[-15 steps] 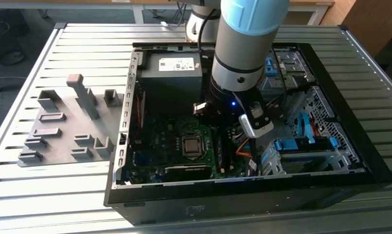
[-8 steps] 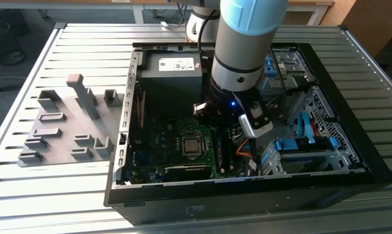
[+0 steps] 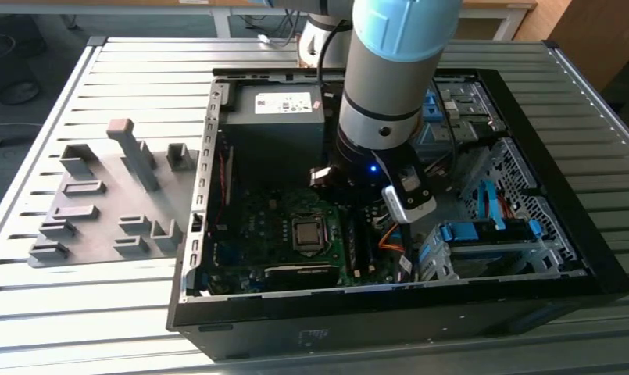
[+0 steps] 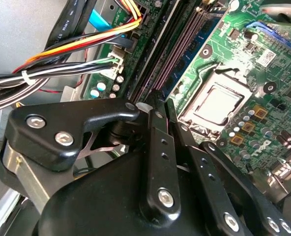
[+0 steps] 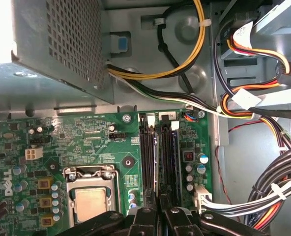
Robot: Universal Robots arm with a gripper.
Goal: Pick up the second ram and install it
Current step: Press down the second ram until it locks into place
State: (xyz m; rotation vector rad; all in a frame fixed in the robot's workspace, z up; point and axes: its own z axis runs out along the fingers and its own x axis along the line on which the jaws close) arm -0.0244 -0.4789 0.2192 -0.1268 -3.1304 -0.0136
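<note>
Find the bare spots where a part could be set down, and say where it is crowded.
Bare table slats lie in front of the grey holder blocks beside the computer case. Inside the case it is crowded: arm, cables and motherboard leave little room.

Pincer [image 5: 159, 196] fingertips behind memory slots [image 5: 160, 157]

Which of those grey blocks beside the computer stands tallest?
The narrow post in the middle of the grey tray, on the exterior view's left of the computer case; the blocks around it are all much lower.
</note>
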